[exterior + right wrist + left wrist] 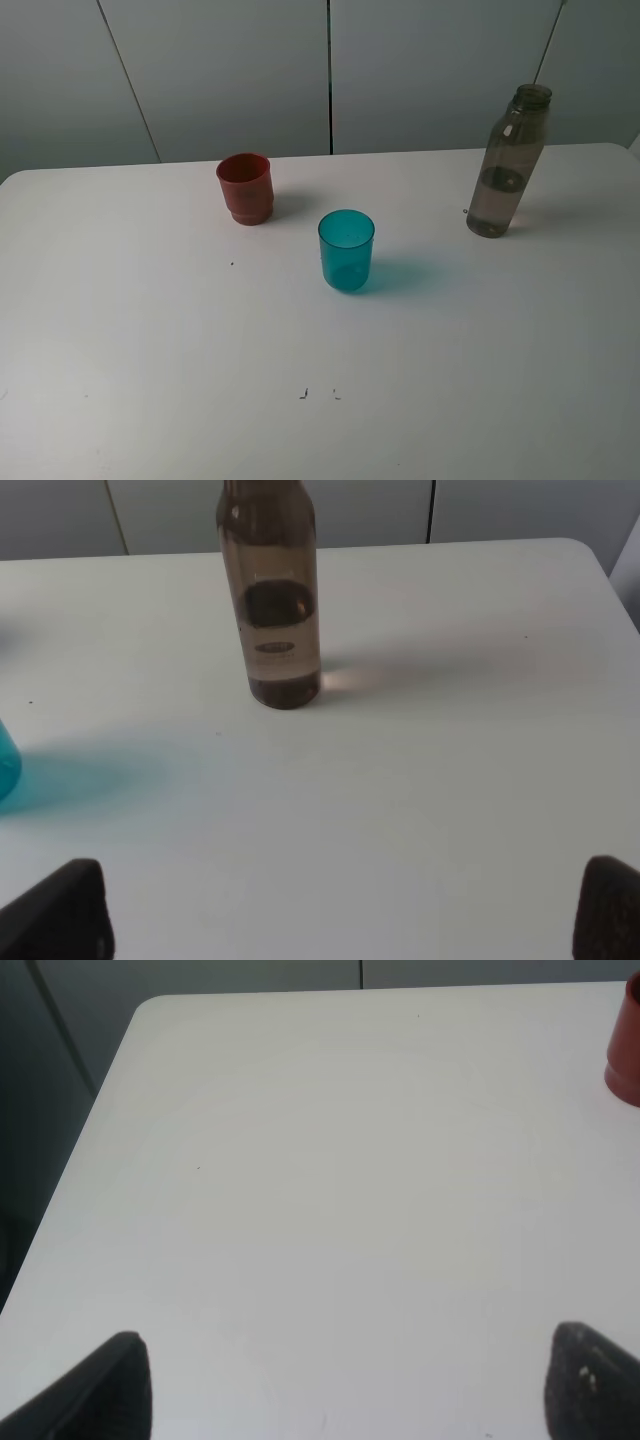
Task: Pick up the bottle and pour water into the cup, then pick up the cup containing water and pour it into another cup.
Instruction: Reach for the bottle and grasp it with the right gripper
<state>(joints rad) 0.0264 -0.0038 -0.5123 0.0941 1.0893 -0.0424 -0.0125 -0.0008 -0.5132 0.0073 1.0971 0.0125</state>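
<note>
Black fingertips (60,915) of my right gripper (335,915) are framing the near edge of the right wrist view. They are standing spread wide, with only bare tabletop between them. My left gripper (350,1390) is hanging the same way, its fingers splayed apart and holding nothing.

Ahead of my right gripper, the smoky grey-brown bottle (508,165) is standing upright at the far right of the white table (150,350). It is sitting well apart from my fingers, with a liquid line showing about halfway up. Left of it and nearer, around the middle of the table, the translucent teal tumbler (346,250) is standing upright and casting a teal-tinted shadow to its right. Farther back and to the left, the red-brown cup (245,188) is sitting upright, apart from the tumbler, and its edge is peeking into my left wrist view. Grey wall panels (230,70) are running behind the table's far edge.
</note>
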